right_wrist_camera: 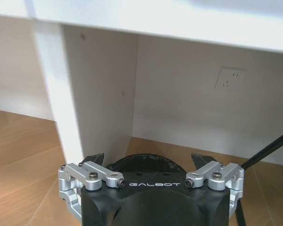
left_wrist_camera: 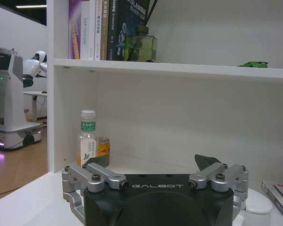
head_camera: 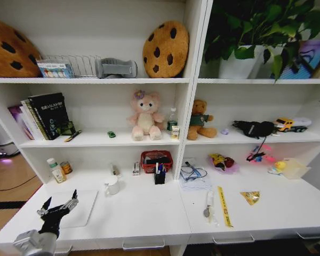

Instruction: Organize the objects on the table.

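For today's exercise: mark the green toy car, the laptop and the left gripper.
green toy car (head_camera: 111, 134): head view, on its roof.
laptop (head_camera: 80, 208): head view, on its lid.
left gripper (head_camera: 57, 203): head view, between its open fingertips.

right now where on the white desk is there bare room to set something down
Bare desk runs from the white mug forward to the front edge, and right of the yellow ruler past the gold packet. The back is crowded around the red basket. The open left gripper hovers over the laptop.
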Available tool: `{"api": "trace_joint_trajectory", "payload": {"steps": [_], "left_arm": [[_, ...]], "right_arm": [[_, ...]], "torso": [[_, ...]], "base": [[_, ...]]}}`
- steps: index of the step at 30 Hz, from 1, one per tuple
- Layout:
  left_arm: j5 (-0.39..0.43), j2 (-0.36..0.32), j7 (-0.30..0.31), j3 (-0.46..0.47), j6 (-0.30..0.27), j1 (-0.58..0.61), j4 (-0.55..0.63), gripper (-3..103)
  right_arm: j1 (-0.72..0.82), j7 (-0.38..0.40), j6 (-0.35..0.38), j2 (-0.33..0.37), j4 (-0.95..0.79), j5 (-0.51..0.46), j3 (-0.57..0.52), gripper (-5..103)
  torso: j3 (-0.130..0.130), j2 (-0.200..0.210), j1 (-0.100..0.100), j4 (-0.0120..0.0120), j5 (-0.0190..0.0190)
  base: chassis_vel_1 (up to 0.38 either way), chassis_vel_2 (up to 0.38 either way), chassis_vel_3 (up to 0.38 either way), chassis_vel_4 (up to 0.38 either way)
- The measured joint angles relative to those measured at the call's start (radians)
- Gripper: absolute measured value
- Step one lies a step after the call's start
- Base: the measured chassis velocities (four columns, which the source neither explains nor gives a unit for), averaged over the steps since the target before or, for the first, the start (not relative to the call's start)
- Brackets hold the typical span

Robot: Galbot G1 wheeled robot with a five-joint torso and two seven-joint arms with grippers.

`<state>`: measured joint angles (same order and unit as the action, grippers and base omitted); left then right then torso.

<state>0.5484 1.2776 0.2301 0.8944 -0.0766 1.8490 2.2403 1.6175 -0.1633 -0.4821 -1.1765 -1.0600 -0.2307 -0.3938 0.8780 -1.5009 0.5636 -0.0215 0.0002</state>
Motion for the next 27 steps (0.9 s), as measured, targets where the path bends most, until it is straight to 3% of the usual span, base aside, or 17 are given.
{"api": "trace_joint_trajectory", "payload": {"steps": [9,12,18,26,27], "left_arm": [[-0.002,0.024,-0.010,-0.007,0.012,-0.011,-0.005,100],[0.001,0.043,-0.026,-0.002,0.026,-0.002,-0.006,100],[0.025,0.042,-0.038,0.016,0.041,0.003,-0.013,100],[0.038,0.047,-0.051,0.021,0.057,0.018,-0.014,100],[0.040,0.044,-0.056,0.022,0.061,0.026,-0.006,100]], "right_arm": [[0.264,-0.035,-0.100,0.000,-0.287,0.050,-0.152,100],[0.433,-0.088,-0.178,0.000,-0.458,0.042,-0.232,100],[0.613,-0.143,-0.255,-0.008,-0.657,0.044,-0.318,100],[0.684,-0.109,-0.247,-0.042,-0.836,0.014,-0.395,100],[0.695,-0.076,-0.216,-0.062,-0.933,-0.007,-0.419,100]], "torso": [[0.000,0.000,0.000,0.0002,-0.0003],[0.000,0.000,0.000,0.0003,-0.0001],[0.000,0.000,0.000,0.0001,-0.0002],[0.000,0.000,0.000,0.0002,-0.0003],[0.000,0.000,0.000,0.0003,-0.0004]], "base": [[0.000,0.000,0.000,0.000],[0.000,0.000,0.000,0.000],[0.000,0.000,0.000,0.000],[0.000,0.000,0.000,0.000],[0.000,0.000,0.000,0.000]]}}
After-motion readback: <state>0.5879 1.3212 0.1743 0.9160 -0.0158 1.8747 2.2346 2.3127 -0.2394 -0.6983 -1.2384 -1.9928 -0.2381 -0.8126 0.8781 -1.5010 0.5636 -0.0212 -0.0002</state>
